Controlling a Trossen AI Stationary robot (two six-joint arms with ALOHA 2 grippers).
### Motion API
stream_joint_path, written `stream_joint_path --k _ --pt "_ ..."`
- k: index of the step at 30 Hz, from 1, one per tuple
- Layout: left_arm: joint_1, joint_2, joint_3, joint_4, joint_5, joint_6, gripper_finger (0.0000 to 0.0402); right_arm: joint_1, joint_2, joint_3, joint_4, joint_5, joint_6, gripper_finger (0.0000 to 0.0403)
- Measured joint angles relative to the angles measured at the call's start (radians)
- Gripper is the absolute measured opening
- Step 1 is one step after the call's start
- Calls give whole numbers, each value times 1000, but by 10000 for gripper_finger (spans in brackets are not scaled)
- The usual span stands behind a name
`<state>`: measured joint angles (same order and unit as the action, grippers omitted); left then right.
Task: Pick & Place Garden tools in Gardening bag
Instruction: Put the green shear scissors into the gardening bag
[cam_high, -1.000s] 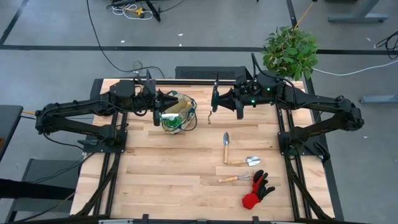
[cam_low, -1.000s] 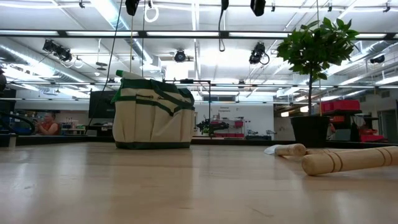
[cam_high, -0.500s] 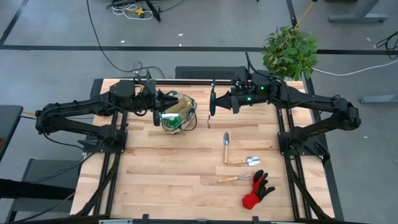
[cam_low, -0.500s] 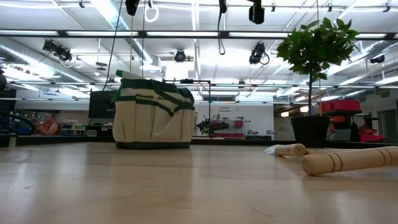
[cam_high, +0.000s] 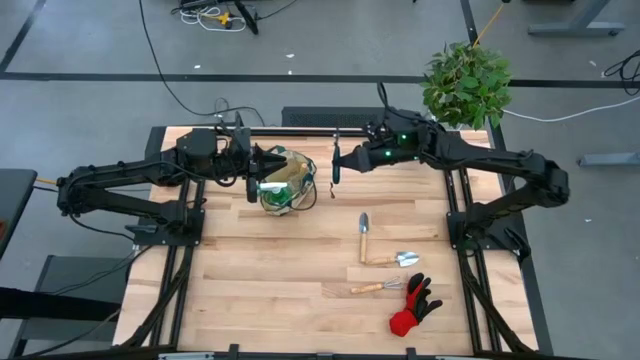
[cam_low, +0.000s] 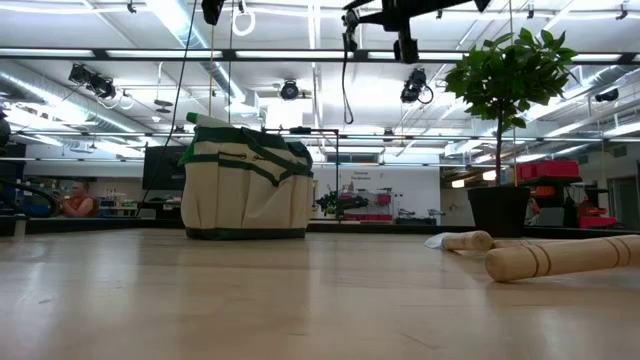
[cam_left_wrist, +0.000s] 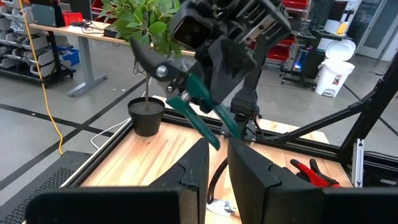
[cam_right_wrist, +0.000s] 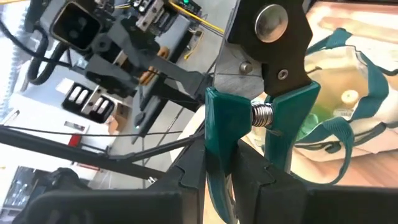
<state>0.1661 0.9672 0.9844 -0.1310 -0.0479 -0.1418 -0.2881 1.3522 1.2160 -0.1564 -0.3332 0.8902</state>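
Over the wood table (cam_high: 300, 260), right hand (cam_high: 338, 163) grips pruning shears (cam_right_wrist: 249, 118); left hand (cam_high: 256, 172) hovers above the bag (cam_high: 285, 180).

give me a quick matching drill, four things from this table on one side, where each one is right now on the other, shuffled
Things:
1. pruning shears
2. gardening bag
3. red-and-black glove
4. potted plant

Places:
A. at the table's far right corner
B. flat on the near right of the table
C. held in the right tool, above the table
D. standing on the table by the left tool

Pairs: 1-C, 2-D, 3-B, 4-A
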Motion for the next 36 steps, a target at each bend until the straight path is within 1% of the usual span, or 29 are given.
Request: stream_joint_path --k 6,10,18,24,26,29,32,36 --pt "0 0 0 2 0 -4 64 -13 18 0 -3 2 22 51" --pt "0 0 0 2 0 -4 64 -13 18 0 -1 28 23 51" --pt "0 9 0 9 -13 -16 64 -15 18 0 1 29 14 51" --pt "12 35 -1 9 19 -196 64 -15 17 0 37 27 -8 51" --pt "20 57 2 40 33 -244 65 -15 17 0 53 27 -16 51" --pt "43 77 -1 39 59 -300 70 -15 17 0 80 14 -36 51" --pt "66 103 -1 63 63 -360 90 -17 17 0 93 -8 -30 51" --pt "102 137 0 99 71 -449 136 -17 17 0 112 -21 -34 51"
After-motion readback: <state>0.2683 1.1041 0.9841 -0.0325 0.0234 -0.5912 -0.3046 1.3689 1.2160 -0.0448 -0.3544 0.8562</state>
